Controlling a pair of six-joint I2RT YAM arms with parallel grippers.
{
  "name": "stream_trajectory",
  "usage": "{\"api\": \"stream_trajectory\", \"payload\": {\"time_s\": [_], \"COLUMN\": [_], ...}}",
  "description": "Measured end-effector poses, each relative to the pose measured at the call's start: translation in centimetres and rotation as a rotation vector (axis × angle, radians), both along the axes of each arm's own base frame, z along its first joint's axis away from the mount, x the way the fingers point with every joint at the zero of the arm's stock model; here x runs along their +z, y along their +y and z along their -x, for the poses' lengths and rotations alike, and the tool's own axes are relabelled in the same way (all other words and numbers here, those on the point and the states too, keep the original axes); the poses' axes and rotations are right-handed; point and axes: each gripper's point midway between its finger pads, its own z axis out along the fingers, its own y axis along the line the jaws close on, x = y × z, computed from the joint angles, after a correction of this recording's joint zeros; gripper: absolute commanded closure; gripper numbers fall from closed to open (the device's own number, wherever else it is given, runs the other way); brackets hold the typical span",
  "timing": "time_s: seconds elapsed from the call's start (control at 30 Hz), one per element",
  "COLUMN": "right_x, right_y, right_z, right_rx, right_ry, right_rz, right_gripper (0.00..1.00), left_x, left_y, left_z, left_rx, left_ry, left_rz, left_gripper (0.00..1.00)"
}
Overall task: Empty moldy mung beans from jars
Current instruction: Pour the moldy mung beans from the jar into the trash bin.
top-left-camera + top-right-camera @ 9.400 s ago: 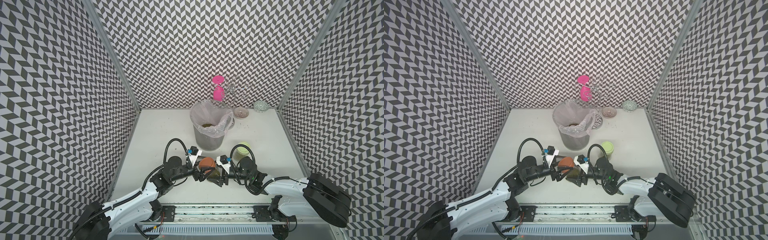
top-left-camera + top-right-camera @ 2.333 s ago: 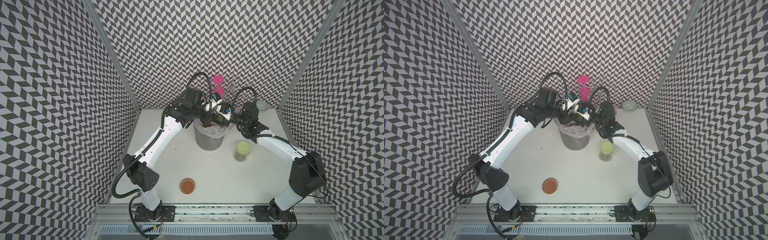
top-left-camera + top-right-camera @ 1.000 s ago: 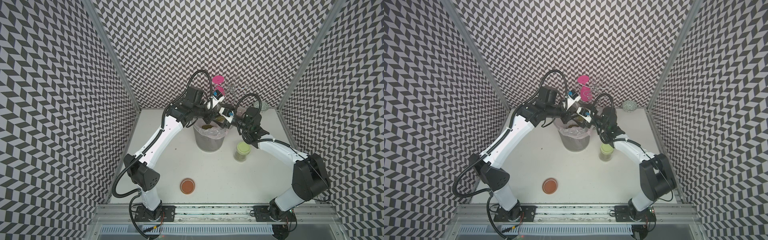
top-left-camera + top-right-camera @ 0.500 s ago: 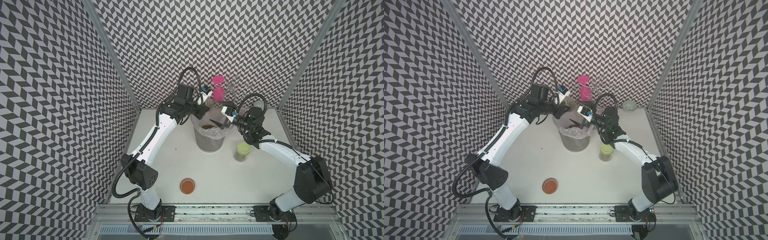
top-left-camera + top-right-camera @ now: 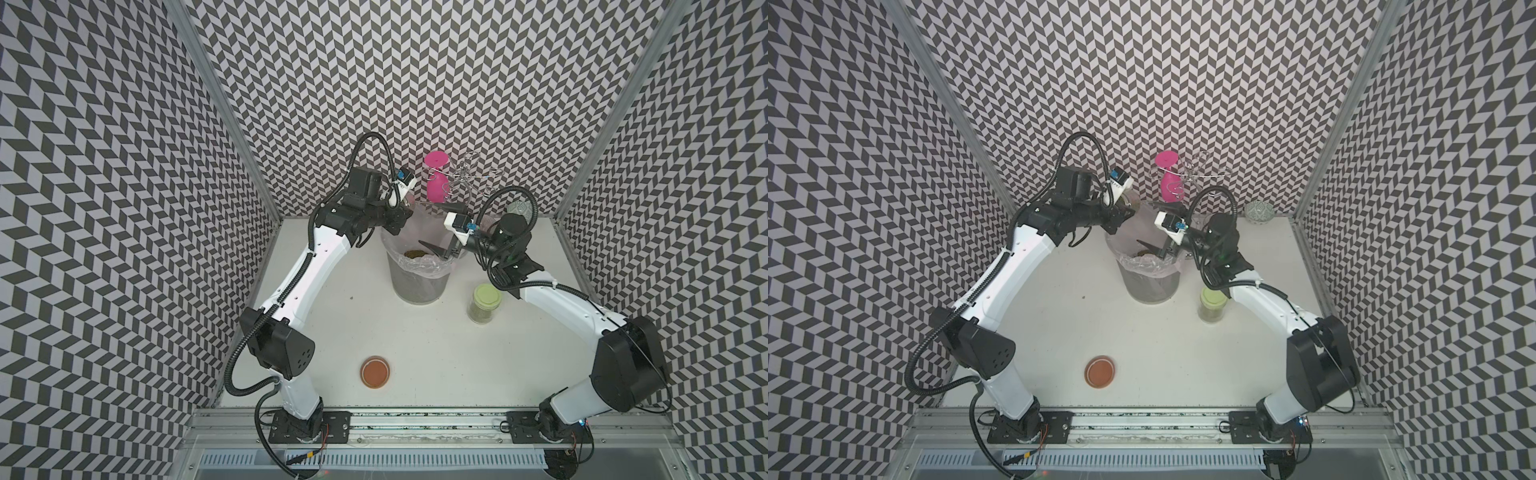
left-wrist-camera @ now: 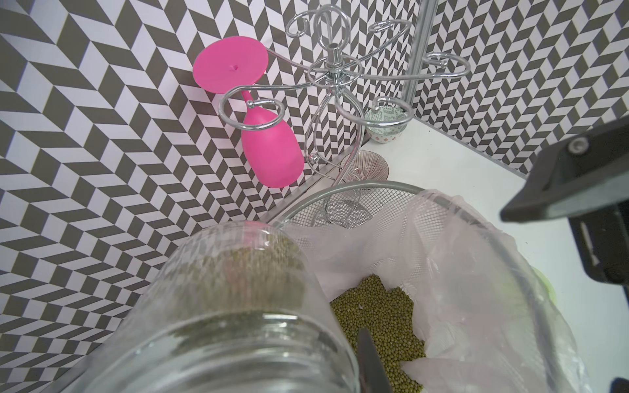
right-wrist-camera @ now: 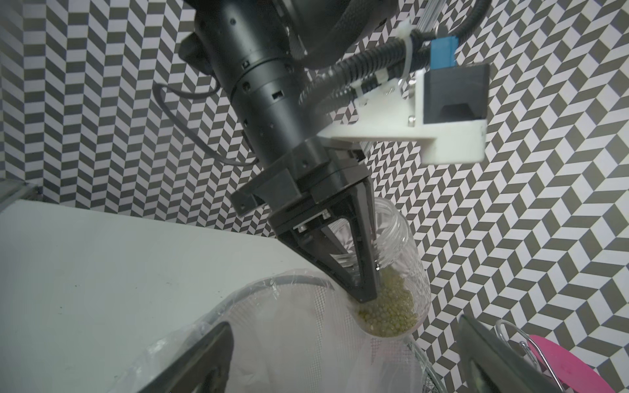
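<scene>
- Pinching a small clear glass jar (image 7: 401, 268), the left gripper (image 7: 347, 272) holds it tilted above the grey mesh bin (image 5: 417, 284); olive-green mung beans (image 7: 391, 309) sit inside.
- The right gripper (image 5: 441, 227) hangs spread wide, empty, over it.

Bin (image 5: 417, 286) at the table's (image 5: 415, 340) back.
Beans (image 5: 413, 253) lie in the bin; a jar (image 7: 406, 258) hangs over its far left rim; a lidded jar (image 5: 482, 307) stands right of it; a lid (image 5: 375, 372) lies well before it.

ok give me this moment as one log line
left fingers: shut on open jar, mung beans inside | right fingers: open above bin | green-lidded jar: capped, on table | orange lid: on table
</scene>
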Motion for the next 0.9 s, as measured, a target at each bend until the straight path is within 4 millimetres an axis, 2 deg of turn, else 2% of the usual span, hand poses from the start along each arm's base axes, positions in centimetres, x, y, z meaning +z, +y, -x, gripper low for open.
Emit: {"api": "stream_trajectory", "payload": {"time_s": [0.1,0.27,0.43,0.57,0.73,0.9], "right_x": [1.3,5.0,7.9,7.1,4.3,3.4], "right_y": [-0.4,-1.7,-3.8,-4.7,-4.4,-4.2], "right_z": [0.0,-1.0,-2.4,-3.9,-5.6,-5.4], "right_rx": [-0.003,-0.001,0.025,0.085,0.138,0.194], "right_ry": [0.081,0.295,0.546,0.809,1.145,1.332], "right_rz": [-0.059,-0.212,-0.391,-0.520,-0.634,-0.725], "right_gripper": [0.01,0.01,0.01,0.01,0.01,0.01], "left_x": [0.1,0.6,1.6,3.4,6.5,8.7], "left_y": [-0.2,-0.7,-1.4,-2.1,-3.0,-3.5], "left_z": [0.3,1.2,3.6,5.7,8.0,9.3], "left_rx": [-0.016,-0.057,-0.141,-0.227,-0.342,-0.412], "left_ry": [0.008,0.019,0.037,0.029,-0.012,-0.045], "left_rz": [0.015,0.042,0.100,0.174,0.285,0.350], "left_gripper": [1.00,1.00,1.00,1.00,1.00,1.00]}}
